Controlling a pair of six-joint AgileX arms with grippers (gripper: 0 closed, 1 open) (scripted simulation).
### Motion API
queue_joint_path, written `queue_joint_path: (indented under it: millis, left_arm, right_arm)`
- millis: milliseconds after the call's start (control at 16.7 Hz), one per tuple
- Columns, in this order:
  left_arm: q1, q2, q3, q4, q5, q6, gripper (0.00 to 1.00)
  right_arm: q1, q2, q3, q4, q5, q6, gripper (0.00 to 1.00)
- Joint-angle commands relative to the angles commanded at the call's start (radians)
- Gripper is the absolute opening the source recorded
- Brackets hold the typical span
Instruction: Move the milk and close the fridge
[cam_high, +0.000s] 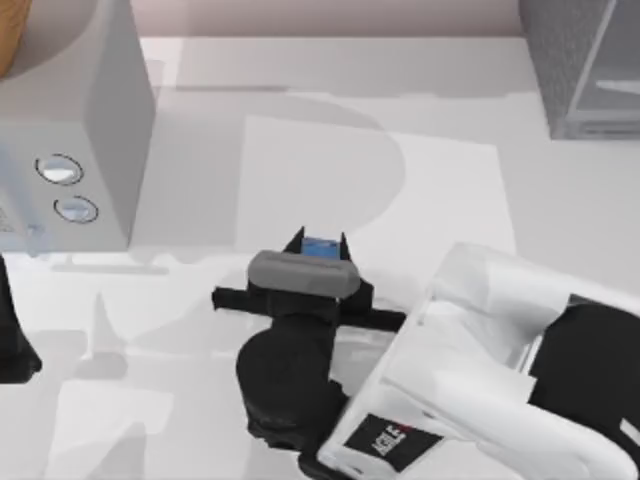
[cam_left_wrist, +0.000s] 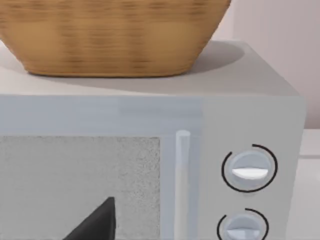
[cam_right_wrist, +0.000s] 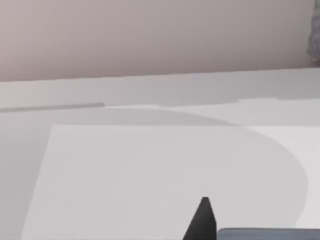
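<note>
The right gripper's (cam_high: 319, 243) fingers pinch the milk (cam_high: 320, 247) mid-table, well apart from the fridge (cam_high: 585, 65).

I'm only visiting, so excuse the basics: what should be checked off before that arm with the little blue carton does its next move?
1. Small blue-topped milk carton sits between the right gripper fingertips: ok.
2. Grip is firm: cannot tell; the grey gripper body hides the contact.
3. Table stretch toward the dark-grey speckled fridge at the top view's far right: ok, bare.
4. Fridge door open wide enough: cannot tell.
5. Left arm parked at the left edge, out of the way: ok.
6. Light-grey box with two round dials stands clear of the path: ok.
</note>
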Motion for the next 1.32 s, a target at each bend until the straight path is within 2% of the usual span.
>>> queue_joint_path:
  millis: [180, 240, 1320]
  left_arm:
    - [0.000, 0.000, 0.000, 0.000, 0.000, 0.000, 1.00]
    - [0.000, 0.000, 0.000, 0.000, 0.000, 0.000, 1.00]
    - [0.000, 0.000, 0.000, 0.000, 0.000, 0.000, 1.00]
  right_arm:
    - [0.000, 0.000, 0.000, 0.000, 0.000, 0.000, 0.02]
    - [0.000, 0.000, 0.000, 0.000, 0.000, 0.000, 0.00]
    - [0.003, -0.104, -0.028, -0.081, -0.001, 0.005, 0.00]
